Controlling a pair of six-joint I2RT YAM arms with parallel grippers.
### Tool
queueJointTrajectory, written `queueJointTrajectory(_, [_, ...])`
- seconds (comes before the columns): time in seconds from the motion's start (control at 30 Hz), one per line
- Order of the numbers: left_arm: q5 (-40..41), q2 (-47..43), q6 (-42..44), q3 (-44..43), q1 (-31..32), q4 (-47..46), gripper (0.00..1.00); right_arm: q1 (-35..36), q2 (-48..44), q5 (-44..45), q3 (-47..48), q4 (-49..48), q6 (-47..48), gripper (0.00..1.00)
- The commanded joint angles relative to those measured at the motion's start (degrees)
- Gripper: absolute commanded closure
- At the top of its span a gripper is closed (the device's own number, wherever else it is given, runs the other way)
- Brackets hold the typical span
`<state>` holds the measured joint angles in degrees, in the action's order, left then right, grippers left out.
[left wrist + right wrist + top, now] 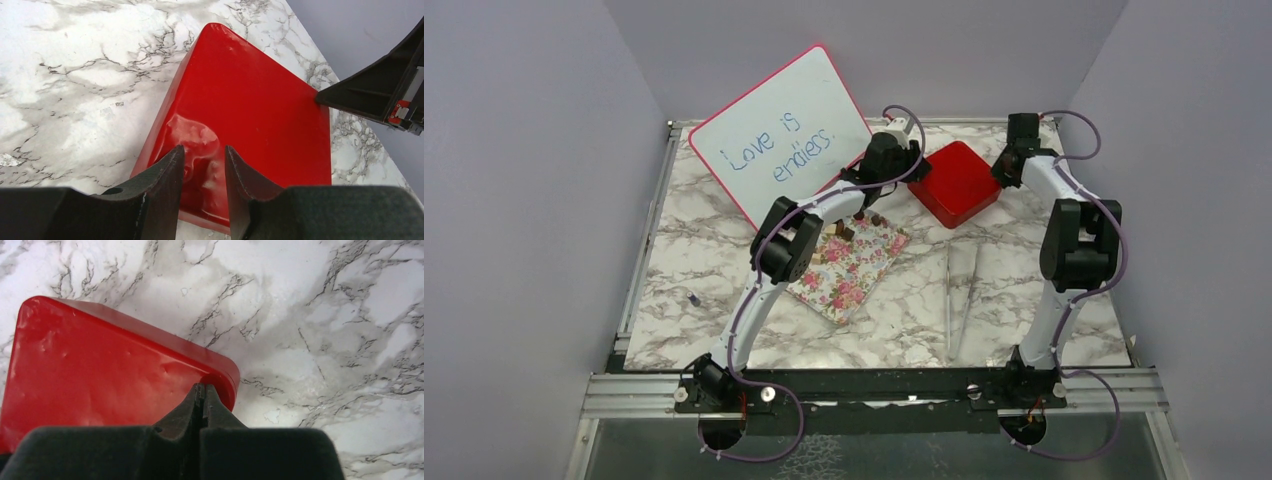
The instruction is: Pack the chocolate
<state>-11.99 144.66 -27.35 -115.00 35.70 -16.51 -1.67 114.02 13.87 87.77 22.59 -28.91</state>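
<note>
A: Where is the chocolate (pixel 847 234) lying?
B: On the floral tray (pixel 849 278), in the center of the top view.
A: And the claws?
B: The left claw (pixel 203 152) is hanging with fingers apart over the red box (pixel 250 100). The right claw (pixel 201 390) is pointing, fingers together, at its corner.

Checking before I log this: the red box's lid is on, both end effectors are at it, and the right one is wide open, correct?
No. The right wrist view shows the right end effector shut, fingers pressed together at the red box's corner. The rest holds.
</note>
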Motion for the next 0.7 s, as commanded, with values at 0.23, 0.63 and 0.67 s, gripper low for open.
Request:
queueJointTrajectory(0.23, [3.71,-2.54,0.36,-8.82,-0.13,12.48,0.56,-0.26,-1.18,-1.85,10.08,11.42,3.36,0.99])
queueJointTrajectory(0.63, [10.49,-18.44,2.91,-4.33,-0.05,27.31,0.38,0.96,-23.02,-18.8,1.19,16.76,5.67,0.63])
queueJointTrajectory(0.67, [10.65,-20.29,4.26,-2.88,0.12,28.16,0.37,1.04,-25.24,-19.97,-0.09,17.2,6.03,0.57])
